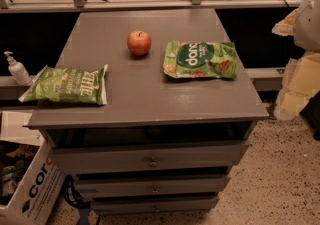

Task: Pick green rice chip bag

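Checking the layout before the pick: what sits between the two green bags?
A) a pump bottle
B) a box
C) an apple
C: the apple sits between the Kettle bag and the rice chip bag; the gripper is partly in view at the right edge.

hand (301, 25): blurred, cut by right edge | cardboard box (27, 189): cut off lower left

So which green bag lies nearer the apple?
The dark-circled green rice chip bag, right of the apple; the white-lettered bag lies far left. The claw is at the right edge.
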`<action>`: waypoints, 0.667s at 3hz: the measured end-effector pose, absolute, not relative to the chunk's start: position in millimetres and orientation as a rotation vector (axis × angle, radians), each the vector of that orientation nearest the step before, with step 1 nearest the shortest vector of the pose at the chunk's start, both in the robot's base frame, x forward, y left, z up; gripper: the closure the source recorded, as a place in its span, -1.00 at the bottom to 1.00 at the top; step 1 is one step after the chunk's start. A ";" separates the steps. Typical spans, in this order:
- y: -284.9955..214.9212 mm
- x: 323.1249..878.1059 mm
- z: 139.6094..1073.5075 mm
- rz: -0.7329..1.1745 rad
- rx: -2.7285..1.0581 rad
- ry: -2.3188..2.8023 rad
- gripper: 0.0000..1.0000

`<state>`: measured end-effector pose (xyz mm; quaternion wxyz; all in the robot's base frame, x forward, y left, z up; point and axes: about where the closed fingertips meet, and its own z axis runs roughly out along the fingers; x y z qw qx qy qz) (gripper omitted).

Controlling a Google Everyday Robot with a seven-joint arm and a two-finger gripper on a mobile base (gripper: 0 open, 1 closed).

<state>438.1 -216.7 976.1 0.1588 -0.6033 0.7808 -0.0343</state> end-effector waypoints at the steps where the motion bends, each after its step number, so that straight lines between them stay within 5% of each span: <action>1: -216.7 438.1 976.1 -0.098 -1.725 2.232 -1.00; 2: -216.8 441.5 969.2 -0.169 -1.745 2.190 -1.00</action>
